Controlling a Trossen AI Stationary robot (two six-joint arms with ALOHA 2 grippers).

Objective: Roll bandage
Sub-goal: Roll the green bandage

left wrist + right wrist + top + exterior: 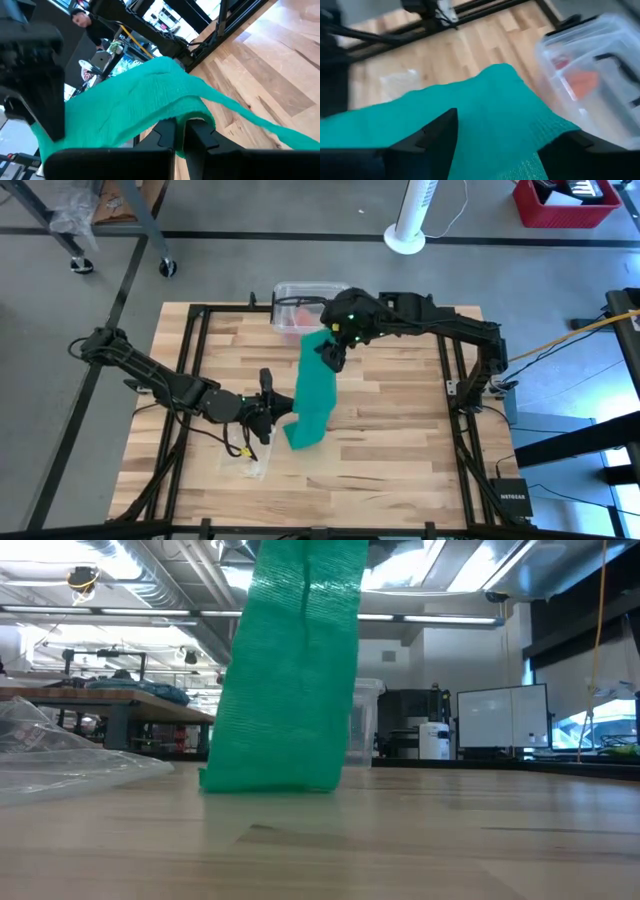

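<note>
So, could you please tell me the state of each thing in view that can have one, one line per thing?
bandage: unrolled, held up by the left gripper, lower end on the table.
left gripper: shut on the bandage's upper part.
right gripper: at the bandage, not holding it, fingers wide apart.
clear plastic box: lid on, standing at the table's far edge.
plastic wrapper: lying flat, empty.
</note>
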